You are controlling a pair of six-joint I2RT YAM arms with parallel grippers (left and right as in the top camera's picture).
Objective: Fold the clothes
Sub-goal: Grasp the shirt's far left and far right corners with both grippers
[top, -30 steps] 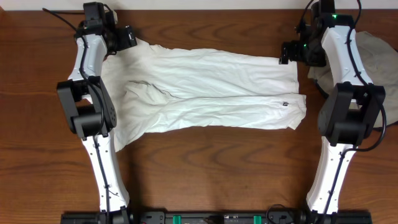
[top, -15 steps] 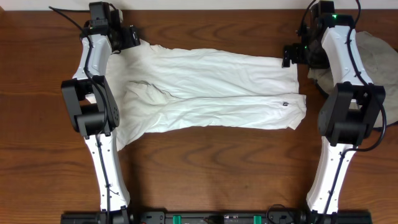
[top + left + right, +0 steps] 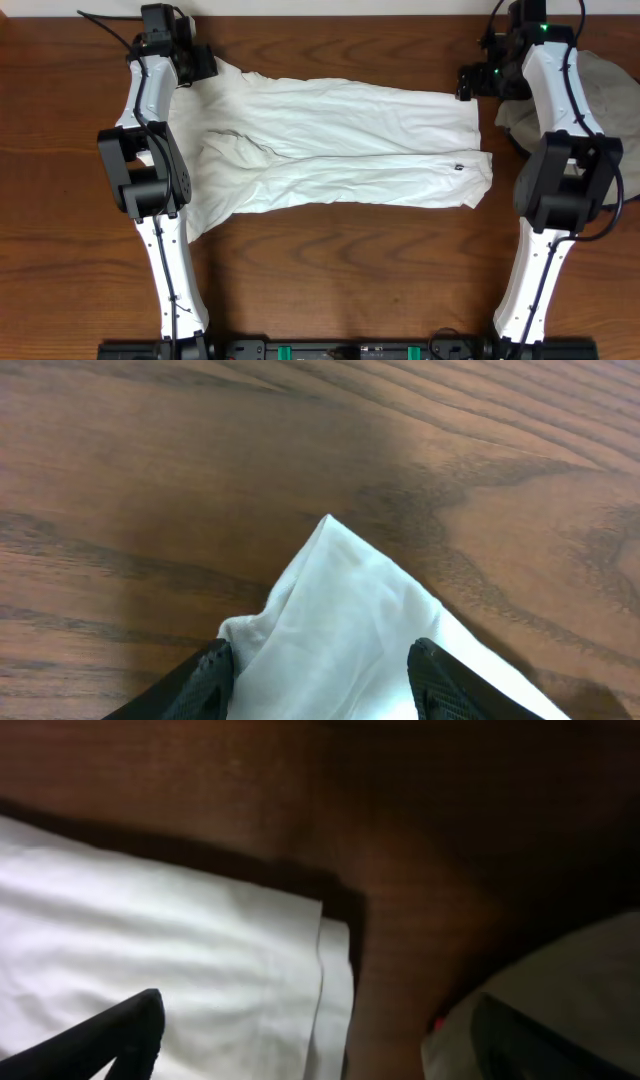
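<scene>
The white T-shirt lies across the table, folded lengthwise into a long band, with no lettering showing. My left gripper is at its far left corner. In the left wrist view that pointed corner lies between the two black fingers, which stand apart around it; the gripper is open. My right gripper hovers at the far right corner. Its jaws are wide open over the shirt's layered edge and hold nothing. A grey-beige shirt is bunched at the far right.
The grey-beige shirt lies close beside the right gripper's outer finger. Bare brown wood table shows in front of the T-shirt and beyond its far corner. Both arm bases stand at the near edge.
The left gripper's jaws have narrowed around the shirt's far left corner. The right gripper has shifted slightly toward the far edge and stays wide open. The shirt has not moved.
</scene>
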